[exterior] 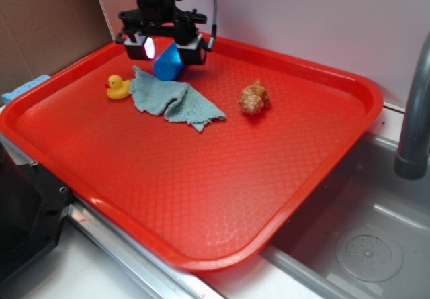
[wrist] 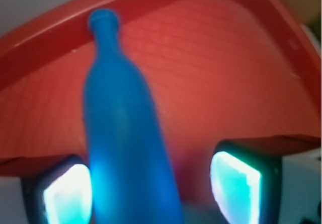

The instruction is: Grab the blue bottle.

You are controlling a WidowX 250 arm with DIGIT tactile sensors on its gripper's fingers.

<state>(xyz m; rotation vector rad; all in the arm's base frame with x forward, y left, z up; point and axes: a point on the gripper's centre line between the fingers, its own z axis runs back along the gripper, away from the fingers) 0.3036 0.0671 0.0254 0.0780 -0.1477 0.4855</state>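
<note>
**Bottle off-centre between the fingers**

Exterior: the gripper (exterior: 165,49) hangs over the far-left of the red tray (exterior: 322,171), the blue bottle (exterior: 168,62) between its spread jaws, beside the teal cloth (exterior: 171,99).

Wrist: the bottle (wrist: 126,148) hugs the left pad (wrist: 68,194), well apart from the right; closing unevenly could roll it away.

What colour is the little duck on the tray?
The duck is yellow, with an orange beak. It shows best in the exterior view, beside the teal cloth.
</note>
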